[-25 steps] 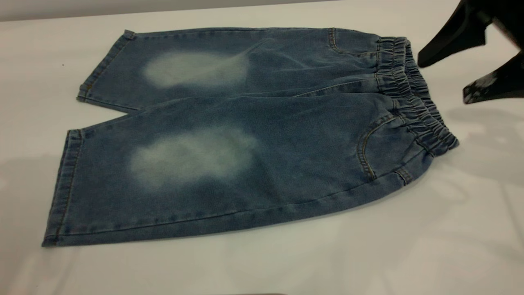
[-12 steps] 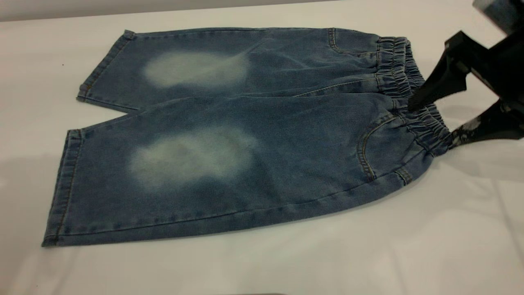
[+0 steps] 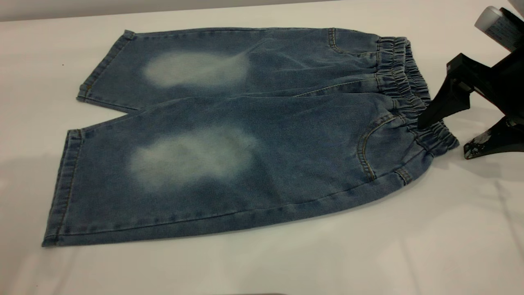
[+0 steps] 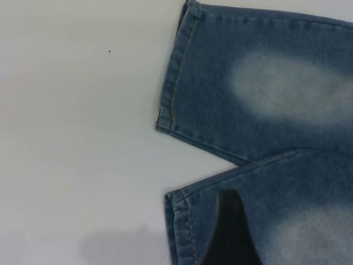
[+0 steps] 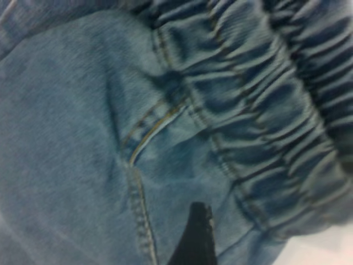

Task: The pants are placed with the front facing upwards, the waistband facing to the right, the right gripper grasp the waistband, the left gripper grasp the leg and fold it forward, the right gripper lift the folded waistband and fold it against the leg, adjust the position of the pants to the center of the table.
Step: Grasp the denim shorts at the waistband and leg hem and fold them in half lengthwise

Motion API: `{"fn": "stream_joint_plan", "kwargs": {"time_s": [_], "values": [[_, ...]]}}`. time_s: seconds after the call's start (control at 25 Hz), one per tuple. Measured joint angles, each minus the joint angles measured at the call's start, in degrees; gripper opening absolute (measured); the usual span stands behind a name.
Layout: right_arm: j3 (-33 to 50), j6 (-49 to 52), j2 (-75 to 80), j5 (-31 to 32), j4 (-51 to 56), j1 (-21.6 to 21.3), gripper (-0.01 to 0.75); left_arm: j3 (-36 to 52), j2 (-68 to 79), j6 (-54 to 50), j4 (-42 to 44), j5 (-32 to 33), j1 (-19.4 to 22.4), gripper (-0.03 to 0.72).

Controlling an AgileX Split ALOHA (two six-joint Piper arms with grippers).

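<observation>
Two black fingers spread wide, that's the right gripper (image 3: 444, 137) straddling the near end of the waistband (image 3: 409, 102), one tip pressing on the ruffled elastic, the other resting on the table (image 3: 262, 270) just off the pants' edge. Nothing pinched yet. My read: it wants to come down flat so the outer finger slides under the band, then close on both denim layers, not just the top ruffle. Out from there, the pants (image 3: 245, 135) lie flat, front up, cuffs away to the left. Over at that cuffed end hovers the left gripper (image 4: 231, 232), only one dark finger showing over the near leg, so open or closed, can't say.
</observation>
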Motion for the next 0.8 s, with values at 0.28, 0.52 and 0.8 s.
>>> {"fn": "stream_joint_plan", "kwargs": {"time_s": [0.28,0.52,0.8], "values": [[0.00,-0.08,0.00,-2.73,0.00,-0.05,0.594,0.00,0.00,0.00,0.00,-0.06,0.00,0.482],[0.00,-2.62,0.40,-2.97,1.52,-0.05,0.594,0.00,0.00,0.00,0.00,-0.11,0.00,0.482],[-0.31,-10.93,2.40,1.05,9.84,-0.05,0.592,0.00,0.00,0.00,0.00,-0.11,0.00,0.482]]}}
